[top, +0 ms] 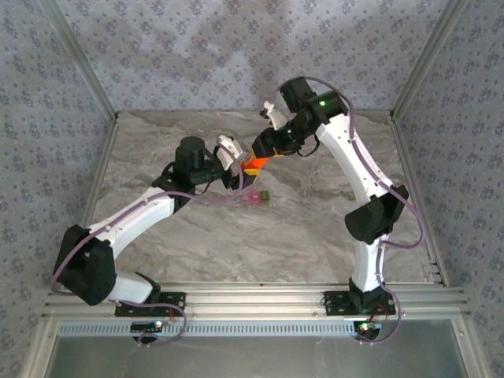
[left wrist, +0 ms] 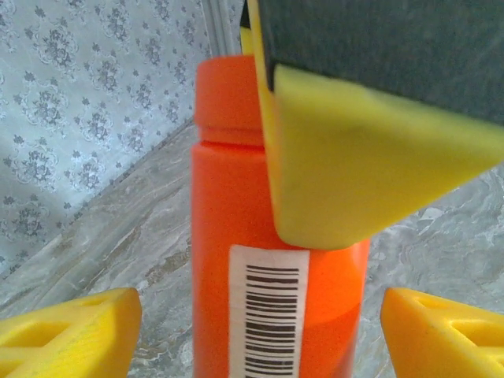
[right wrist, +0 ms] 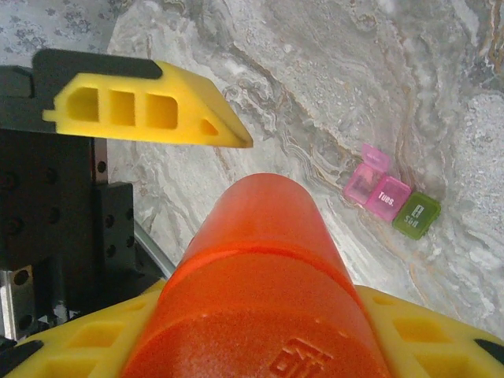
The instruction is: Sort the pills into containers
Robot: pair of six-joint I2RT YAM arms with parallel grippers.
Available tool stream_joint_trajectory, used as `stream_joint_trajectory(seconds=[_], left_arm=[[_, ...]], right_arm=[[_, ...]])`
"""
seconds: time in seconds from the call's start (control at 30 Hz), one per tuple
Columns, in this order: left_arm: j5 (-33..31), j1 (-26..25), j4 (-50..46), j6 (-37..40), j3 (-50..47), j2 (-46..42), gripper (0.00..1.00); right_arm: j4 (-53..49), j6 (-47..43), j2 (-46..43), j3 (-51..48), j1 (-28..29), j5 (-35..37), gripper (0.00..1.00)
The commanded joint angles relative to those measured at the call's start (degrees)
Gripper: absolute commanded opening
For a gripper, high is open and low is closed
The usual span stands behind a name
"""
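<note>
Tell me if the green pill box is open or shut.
Shut: the green box has its printed lid lying flat on top.

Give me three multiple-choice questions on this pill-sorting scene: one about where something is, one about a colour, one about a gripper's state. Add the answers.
1. Where do the containers sit?
A) on the table
B) stacked on a cap
C) in a bowl

2. What colour is the bottle?
A) white
B) orange
C) blue

3. How is the right gripper?
A) open above the containers
B) shut on nothing
C) shut on the bottle

Answers:
1 A: they rest on the marbled surface, apart from both arms.
2 B: it is orange in both wrist views.
3 C: its yellow fingers clamp the bottle, while the left gripper stands open to either side of it.
</note>
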Motion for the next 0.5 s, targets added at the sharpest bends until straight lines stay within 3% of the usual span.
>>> stream_joint_trajectory(seconds=[0.0,0.47], left_arm=[[1.09,0.08,1.44,1.01,0.26,-1.08,0.8],[1.99,-0.8,3.61,-1.01,0.32,1.66,0.79]], right_arm=[[1.16,-0.09,-2.9,-0.78,-0.09,-2.49,0.35],[4.0,1.93,-4.06,-2.48,-0.13,-5.52,0.35]])
